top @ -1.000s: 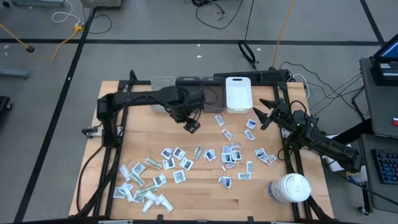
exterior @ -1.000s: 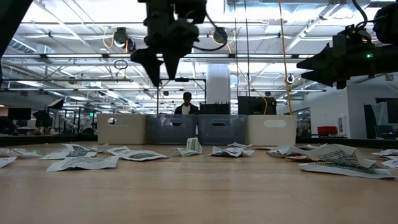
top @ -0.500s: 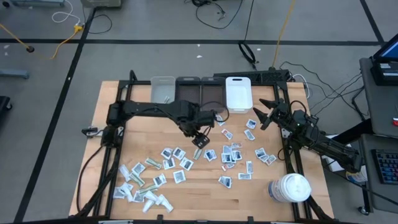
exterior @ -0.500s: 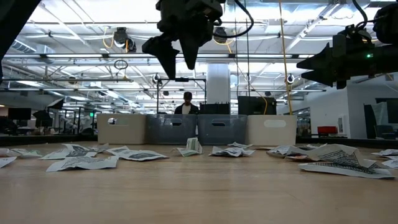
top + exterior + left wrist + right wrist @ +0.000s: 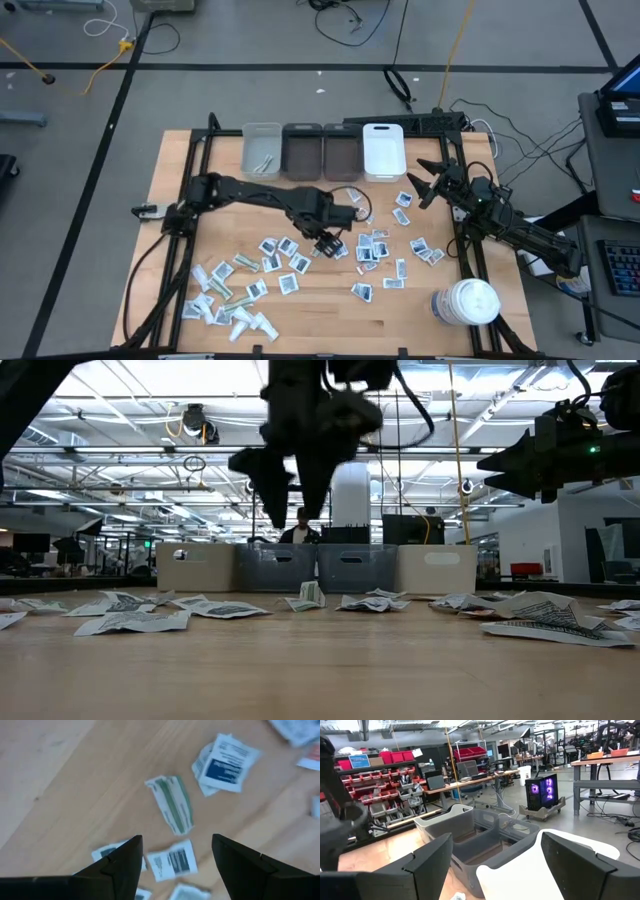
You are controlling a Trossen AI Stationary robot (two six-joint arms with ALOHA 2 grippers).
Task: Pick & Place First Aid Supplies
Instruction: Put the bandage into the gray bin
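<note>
Four bins in a row at the table's 12 o'clock edge: pale grey bin [image 5: 262, 150] at the left end has a couple of small pale pieces lying in it; the two dark bins [image 5: 321, 152] next to it, can't tell what's inside; the white bin [image 5: 383, 151] at the right end looks bare inside from above. Big white lidded jar [image 5: 468, 302] sits at about 4 o'clock near the table corner, lid on. First aid supplies [image 5: 283, 266] are loose on the wood, none in a claw: sachets spread from centre toward 3 o'clock, a denser pile with longer pale strips at 7 o'clock. Left gripper [image 5: 331, 240] is over table centre, above the sachets, claw parted and holding nothing; its wrist view shows a greenish wrapped strip [image 5: 172, 804] and a blue-print sachet [image 5: 226, 764] on the wood beyond the fingers [image 5: 120, 862]. Right gripper [image 5: 428, 183] waits at about 2 o'clock, raised, claw spread wide, nothing in it, facing the bins. A person [image 5: 301, 527] stands in the room beyond the bins.
</note>
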